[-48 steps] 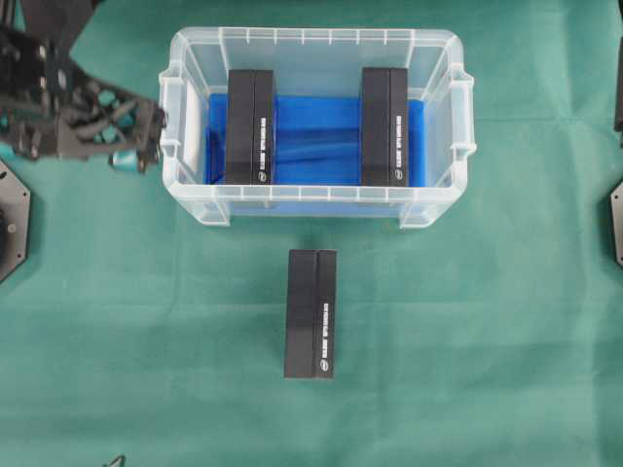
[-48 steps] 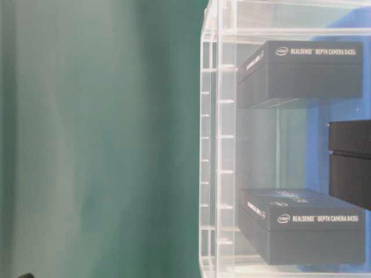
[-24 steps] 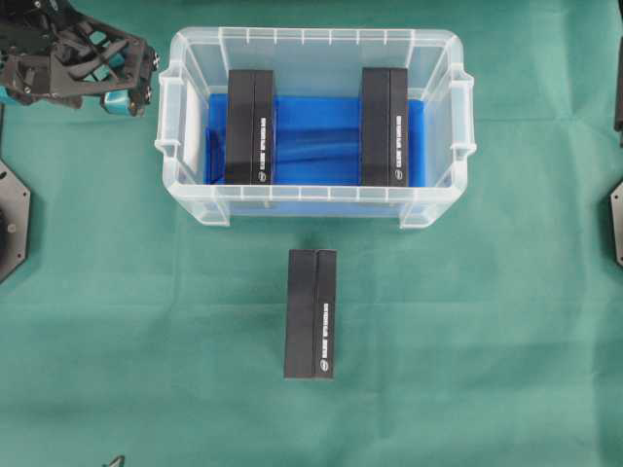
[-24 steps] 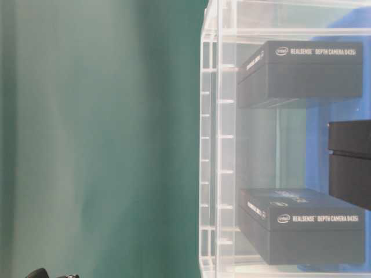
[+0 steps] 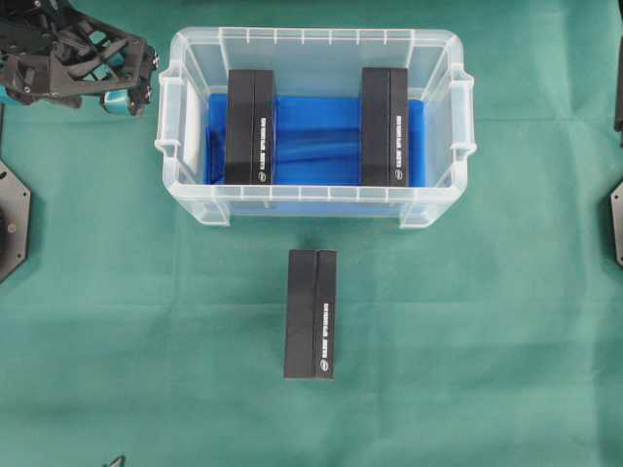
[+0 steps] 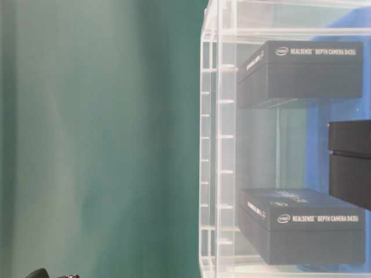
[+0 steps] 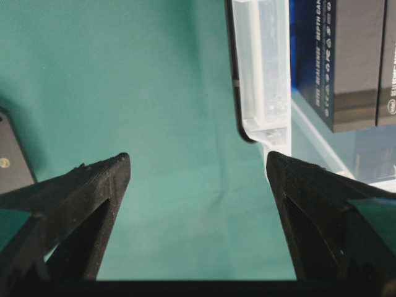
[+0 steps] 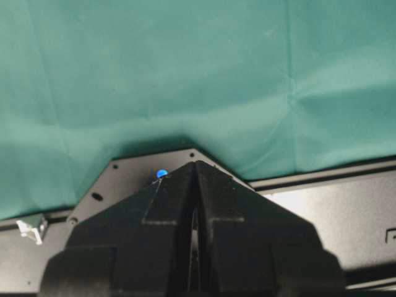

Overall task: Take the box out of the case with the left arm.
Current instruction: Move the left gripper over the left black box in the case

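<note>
Clear plastic tub w/ blue lining (image 5: 313, 206): 2 black boxes (image 6: 307, 72) marked "RealSense Depth Camera D435i" | left gripper (image 7: 197, 170) spread, empty | right gripper (image 8: 195, 170) pressed together

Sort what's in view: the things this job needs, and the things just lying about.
Job: case; two boxes inside it, left box and right box; left gripper, open, outside the case.
Lying about: third box on the green cloth; right gripper, shut.

The setting is a robotics lab bench: a green cloth (image 5: 467, 370) covers the whole work surface, black arm base plates (image 5: 12, 233) sit at the left and right frame edges, and black boxes (image 6: 307, 72) printed "RealSense Depth Camera D435i" stand inside a clear plastic case (image 5: 311, 44).
</note>
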